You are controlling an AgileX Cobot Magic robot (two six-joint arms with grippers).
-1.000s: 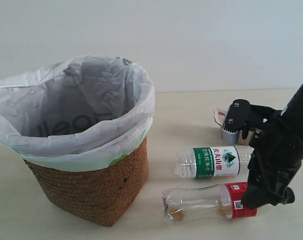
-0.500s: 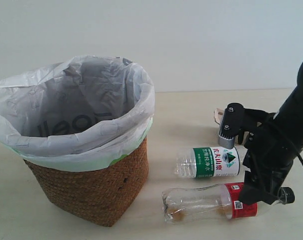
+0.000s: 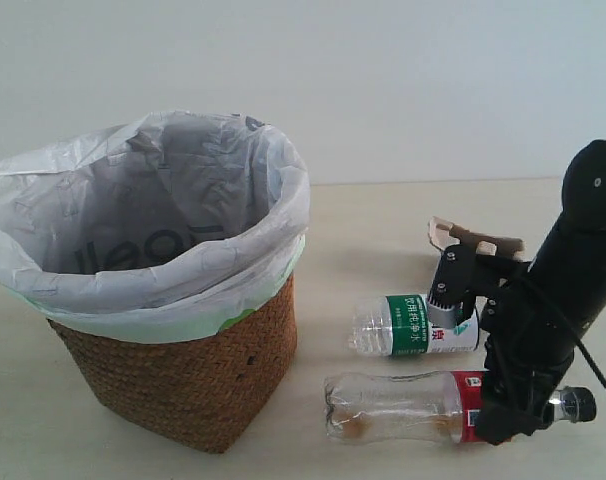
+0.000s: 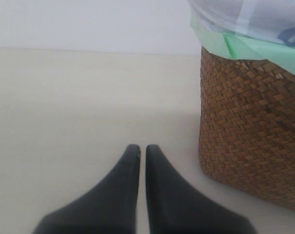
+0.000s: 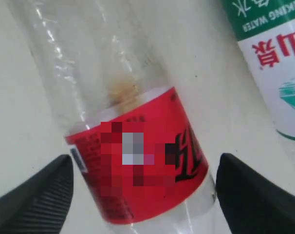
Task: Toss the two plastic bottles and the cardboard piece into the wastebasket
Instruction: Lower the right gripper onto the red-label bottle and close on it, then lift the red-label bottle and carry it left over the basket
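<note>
The wastebasket (image 3: 183,385), brown wicker with a white bag folded over its rim, stands at the left. Two clear bottles lie on their sides to its right: the green-and-white-label bottle (image 3: 408,326) and, nearer the front, the red-label bottle (image 3: 393,405) with its black cap (image 3: 580,403). The tan cardboard piece (image 3: 473,238) lies behind them, partly hidden by the arm. My right gripper (image 5: 145,165) is open and straddles the red-label bottle (image 5: 138,170) at its label, one finger on each side. My left gripper (image 4: 139,149) is shut on nothing, well above the table beside the wastebasket (image 4: 249,146).
The green-label bottle (image 5: 274,73) lies close alongside the red one, just outside one right finger. A pale wall runs behind the light wooden table (image 3: 373,220). The left arm is out of the exterior view.
My right arm has come down over the red-label bottle, so the bottle's black cap now shows. The red-label bottle's cap end has shifted slightly to the front; the other bottle, cardboard and wastebasket have not moved.
</note>
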